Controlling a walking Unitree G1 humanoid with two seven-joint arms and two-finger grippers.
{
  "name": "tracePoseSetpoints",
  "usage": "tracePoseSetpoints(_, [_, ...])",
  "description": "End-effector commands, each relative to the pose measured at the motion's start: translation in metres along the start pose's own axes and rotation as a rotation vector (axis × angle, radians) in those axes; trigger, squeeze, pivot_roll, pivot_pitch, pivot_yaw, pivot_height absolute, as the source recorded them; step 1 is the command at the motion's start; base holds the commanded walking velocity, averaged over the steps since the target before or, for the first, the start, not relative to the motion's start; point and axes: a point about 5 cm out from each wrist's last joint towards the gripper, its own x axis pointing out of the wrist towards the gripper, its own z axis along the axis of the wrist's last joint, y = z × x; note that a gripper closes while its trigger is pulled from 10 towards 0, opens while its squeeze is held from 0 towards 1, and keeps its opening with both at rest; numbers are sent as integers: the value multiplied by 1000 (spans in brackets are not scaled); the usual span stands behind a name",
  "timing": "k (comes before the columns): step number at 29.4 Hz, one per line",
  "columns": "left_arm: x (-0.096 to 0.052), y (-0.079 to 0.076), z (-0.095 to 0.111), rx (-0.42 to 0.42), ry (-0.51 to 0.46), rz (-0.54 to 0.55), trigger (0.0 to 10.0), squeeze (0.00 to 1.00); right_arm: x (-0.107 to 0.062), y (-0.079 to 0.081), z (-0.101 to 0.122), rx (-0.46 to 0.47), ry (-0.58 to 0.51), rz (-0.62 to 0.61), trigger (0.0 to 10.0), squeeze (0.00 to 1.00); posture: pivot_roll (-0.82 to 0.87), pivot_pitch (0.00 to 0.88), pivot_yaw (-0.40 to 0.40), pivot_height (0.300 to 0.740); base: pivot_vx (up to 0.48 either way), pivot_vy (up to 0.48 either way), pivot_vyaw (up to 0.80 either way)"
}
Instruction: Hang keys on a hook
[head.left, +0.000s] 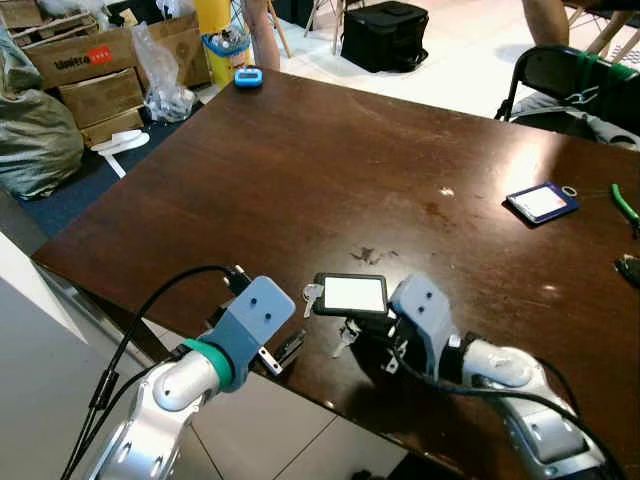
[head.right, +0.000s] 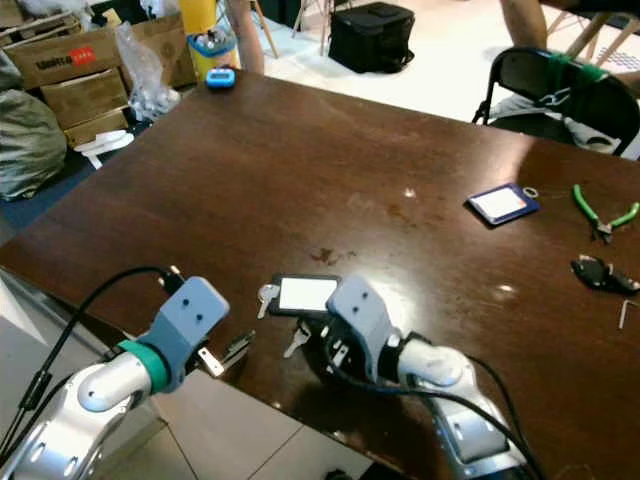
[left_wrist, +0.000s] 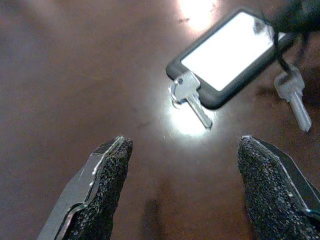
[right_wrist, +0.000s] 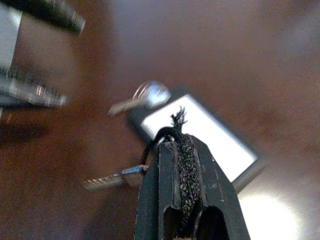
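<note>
The keys lie near the front edge of the dark wooden table: a black-framed white tag with one silver key at its left end and another key dangling on a black cord. My right gripper is shut on that cord, just at the tag's near-right side. My left gripper is open at the table's front edge, left of the tag, its fingers pointing towards the key. No hook can be made out.
A blue card, green pliers and a small black thing lie at the table's right. A blue object sits on the far edge. Cardboard boxes, a black bag, a chair and a person's legs stand beyond.
</note>
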Motion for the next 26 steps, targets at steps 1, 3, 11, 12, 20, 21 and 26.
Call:
tracePoseSetpoints(1, [0, 5, -3, -12, -6, 47, 10000, 0, -1, -2, 16, 26, -109, -96, 10000, 0, -126, 103, 123, 740, 0, 0, 0])
tracePoseSetpoints(3, [1, 12, 3, -26, -53, 116, 10000, 0, -1, -2, 28, 49, -188, -168, 10000, 0, -131, 90, 119, 740, 0, 0, 0])
tracePoseSetpoints(11, [2, 33, 19, -102, -164, 323, 10000, 0, -1, 2, 40, 123, -325, -364, 10000, 0, -140, 63, 110, 740, 0, 0, 0])
tracePoseSetpoints(12, [3, 37, 21, -112, -173, 365, 10000, 0, 1, 3, 34, 151, -297, -389, 10000, 0, -145, 51, 106, 740, 0, 0, 0])
tracePoseSetpoints(20, [5, 40, 18, -152, -163, 437, 10000, 0, 9, 2, 26, 186, -244, -457, 10000, 0, -146, 41, 106, 740, -84, 0, 0])
tracePoseSetpoints(21, [5, 40, 18, -152, -163, 437, 10000, 0, 9, 2, 26, 186, -244, -457, 10000, 0, -146, 41, 106, 740, -405, 0, 0])
tracePoseSetpoints(26, [4, 39, 14, -158, -153, 451, 10000, 0, 14, 5, 30, 154, -250, -515, 10000, 0, -140, 44, 109, 740, -430, 0, 0])
